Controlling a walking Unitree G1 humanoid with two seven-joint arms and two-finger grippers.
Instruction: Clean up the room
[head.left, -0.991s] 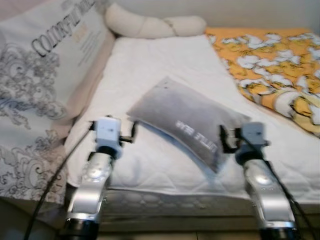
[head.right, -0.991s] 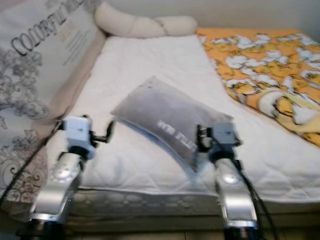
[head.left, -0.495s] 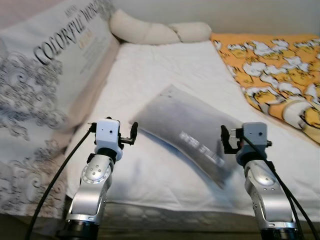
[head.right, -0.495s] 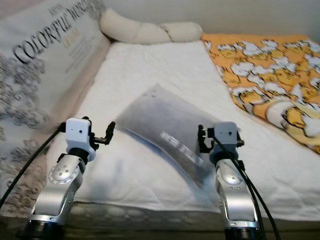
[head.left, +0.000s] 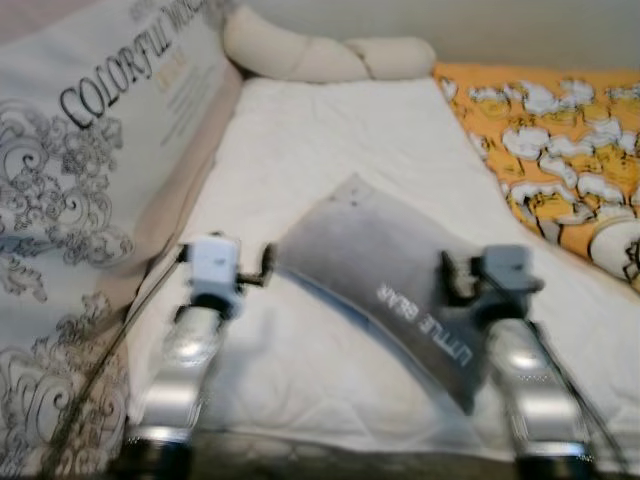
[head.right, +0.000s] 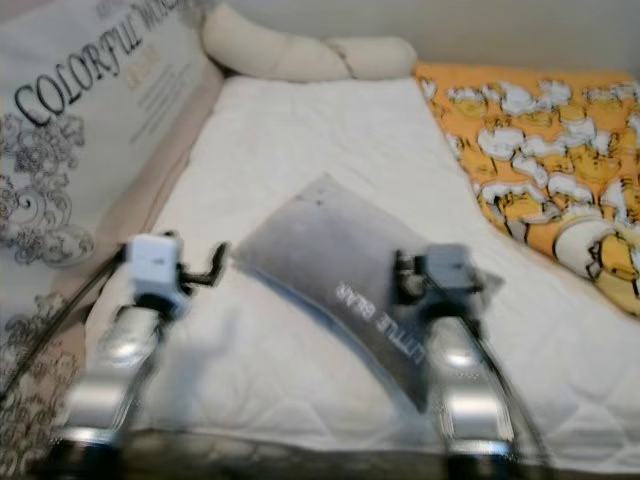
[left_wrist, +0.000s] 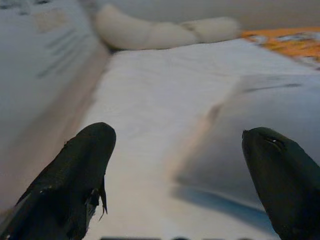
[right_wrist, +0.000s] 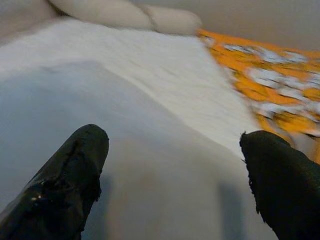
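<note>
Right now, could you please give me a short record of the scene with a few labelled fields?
surface: white mattress
main item: grey pillow lettered LITTLE BEAR, lying askew on the mattress
left end effector: open, beside the pillow's left corner
right end effector: open, over the pillow's right part
right side of bed: orange patterned blanket
head of bed: cream bolster
left side: printed cushion reading COLORFUL
</note>
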